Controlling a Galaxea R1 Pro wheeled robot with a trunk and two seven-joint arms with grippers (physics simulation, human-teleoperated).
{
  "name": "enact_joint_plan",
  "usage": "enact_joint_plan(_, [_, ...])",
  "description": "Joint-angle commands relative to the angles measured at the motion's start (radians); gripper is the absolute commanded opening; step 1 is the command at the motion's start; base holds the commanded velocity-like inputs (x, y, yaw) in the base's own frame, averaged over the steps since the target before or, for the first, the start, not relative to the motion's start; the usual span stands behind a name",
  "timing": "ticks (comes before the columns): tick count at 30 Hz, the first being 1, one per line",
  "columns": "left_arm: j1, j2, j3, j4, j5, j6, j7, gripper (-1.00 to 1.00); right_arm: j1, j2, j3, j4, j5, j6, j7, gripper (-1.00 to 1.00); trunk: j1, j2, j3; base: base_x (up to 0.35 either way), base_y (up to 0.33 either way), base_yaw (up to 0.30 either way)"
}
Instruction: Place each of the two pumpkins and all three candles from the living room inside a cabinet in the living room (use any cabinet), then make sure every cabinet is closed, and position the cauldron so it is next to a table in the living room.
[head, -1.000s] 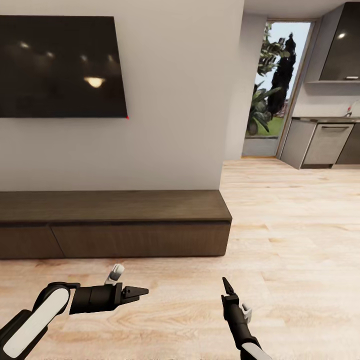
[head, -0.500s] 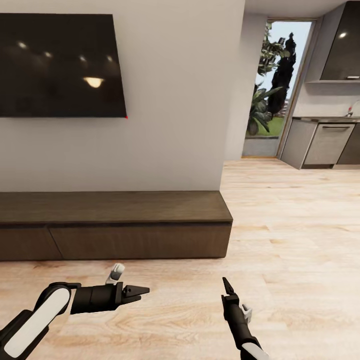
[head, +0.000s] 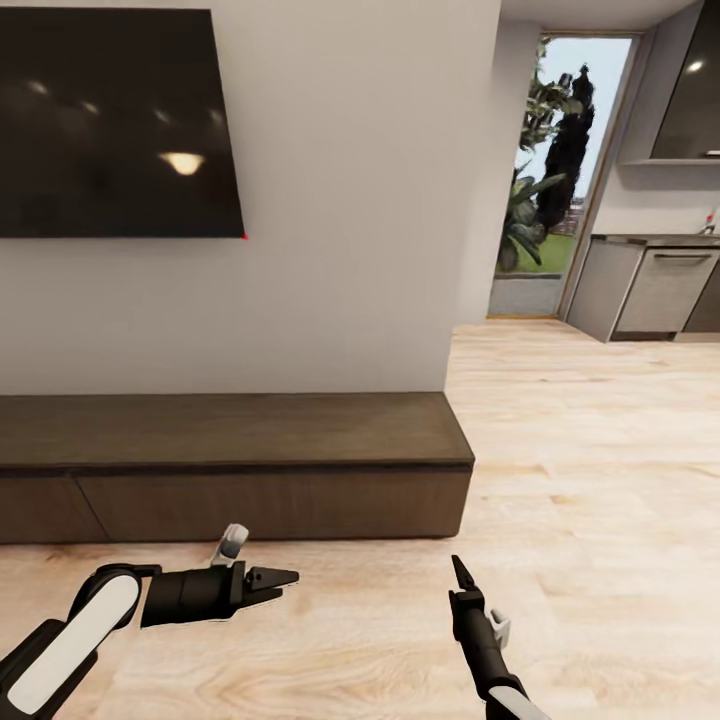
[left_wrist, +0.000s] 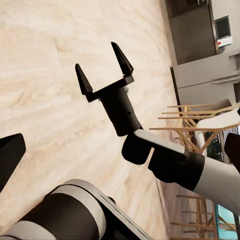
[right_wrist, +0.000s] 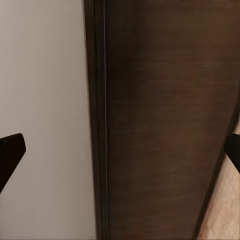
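Cabinet (head: 235, 462) position: we see the long low dark-brown unit standing on the pale wood floor (head: 600, 480) against the white wall (head: 350, 200), ahead of both arms. Its flat top is bare. We see the drawer fronts flush with one another, with a seam between two fronts near the unit's left part. A dark wall-mounted screen (head: 115, 125) hangs above the cabinet's left portion.

Left gripper (head: 283, 578): we see it low over the floor in front of the cabinet, pointing toward the robot's right. In the head view its fingers look close together, and the left wrist view shows a dark fingertip only at each edge of the picture; we cannot tell its state. It holds nothing that we can see.

Right gripper (left_wrist: 104, 64): in the left wrist view we see its two dark fingers spread apart with nothing between them. In the head view it points forward toward the cabinet's right end. The right wrist view shows the cabinet's dark wood-grain surface (right_wrist: 165, 125) beside the wall.

To the right of the wall, we see grey kitchen units (head: 650, 295) and a glazed opening with plants (head: 545, 180) beyond it.
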Motion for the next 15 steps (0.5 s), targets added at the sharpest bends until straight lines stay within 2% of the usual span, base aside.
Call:
enact_joint_plan(1, [-0.001, 0.001, -0.001, 0.000, -0.004, 0.001, -0.007, 1.00, -0.001, 0.001, -0.007, 0.001, 0.005, -0.002, 0.003, 1.00, 0.000, 0.000, -0.001, 0.274, 0.000, 0.000])
enact_joint_plan(15, [-0.001, 0.003, -0.003, -0.002, -0.003, 0.001, -0.007, 1.00, -0.001, 0.000, -0.007, 0.001, 0.004, 0.019, 0.002, 1.00, 0.000, 0.000, -0.001, 0.277, 0.000, 0.000])
